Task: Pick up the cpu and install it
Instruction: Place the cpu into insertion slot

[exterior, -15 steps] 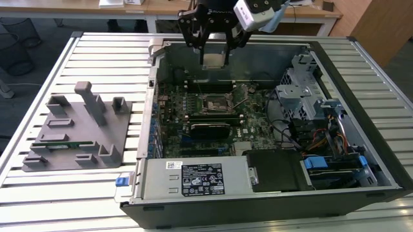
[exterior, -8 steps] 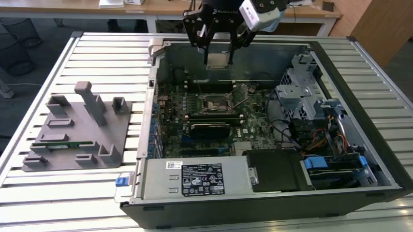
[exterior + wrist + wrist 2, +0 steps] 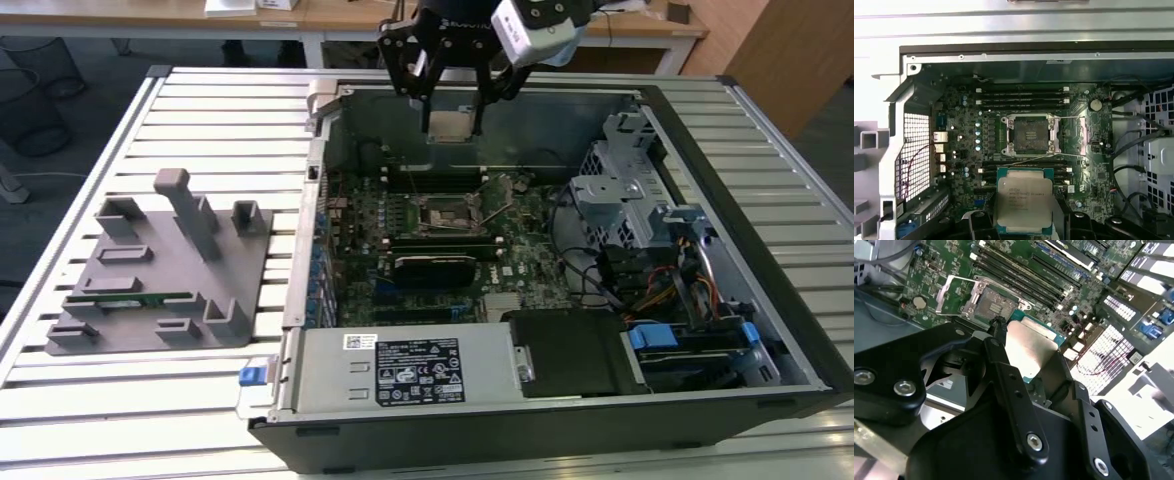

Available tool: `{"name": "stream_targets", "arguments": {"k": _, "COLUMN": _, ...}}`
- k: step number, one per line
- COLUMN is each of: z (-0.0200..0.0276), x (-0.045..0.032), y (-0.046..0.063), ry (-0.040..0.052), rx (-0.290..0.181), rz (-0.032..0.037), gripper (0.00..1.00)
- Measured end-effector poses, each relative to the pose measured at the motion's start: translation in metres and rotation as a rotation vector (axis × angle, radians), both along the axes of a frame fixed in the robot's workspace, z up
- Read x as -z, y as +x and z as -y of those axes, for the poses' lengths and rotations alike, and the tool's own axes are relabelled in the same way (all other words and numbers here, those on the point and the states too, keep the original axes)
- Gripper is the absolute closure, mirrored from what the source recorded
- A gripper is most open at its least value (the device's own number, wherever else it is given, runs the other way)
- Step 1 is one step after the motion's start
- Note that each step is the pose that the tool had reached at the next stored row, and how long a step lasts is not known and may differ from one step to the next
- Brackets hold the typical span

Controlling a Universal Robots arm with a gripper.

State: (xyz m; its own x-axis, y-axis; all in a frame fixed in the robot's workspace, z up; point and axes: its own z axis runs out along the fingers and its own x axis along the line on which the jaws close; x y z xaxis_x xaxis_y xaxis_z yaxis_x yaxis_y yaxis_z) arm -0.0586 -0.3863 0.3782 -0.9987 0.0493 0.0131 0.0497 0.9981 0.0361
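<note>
Over slatted table point(image 3: 200, 100), claw point(image 3: 453, 127) grips lettered cpu point(image 3: 1023, 202) above case point(image 3: 534, 425).

The claw point(image 3: 451, 122) is matte black, built from slim flat linkage bars point(image 3: 1014, 390) that narrow into two thin fingers point(image 3: 999, 332). In the second wrist view, silver socket-head screws point(image 3: 904, 387) sit at the pivots of the links. In the exterior view, the claw's body bears small white lettering, and a white box-shaped housing point(image 3: 537, 28) with rounded corners and dark round spots is mounted next to it.
</note>
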Motion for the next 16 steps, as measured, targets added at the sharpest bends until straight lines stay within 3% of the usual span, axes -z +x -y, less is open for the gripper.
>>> {"name": "stream_targets", "arguments": {"k": 16, "z": -0.0014, "x": 0.0031, "y": 0.0000, "ry": -0.0001, "rx": 0.210, "rz": 0.0018, "gripper": 0.47}}
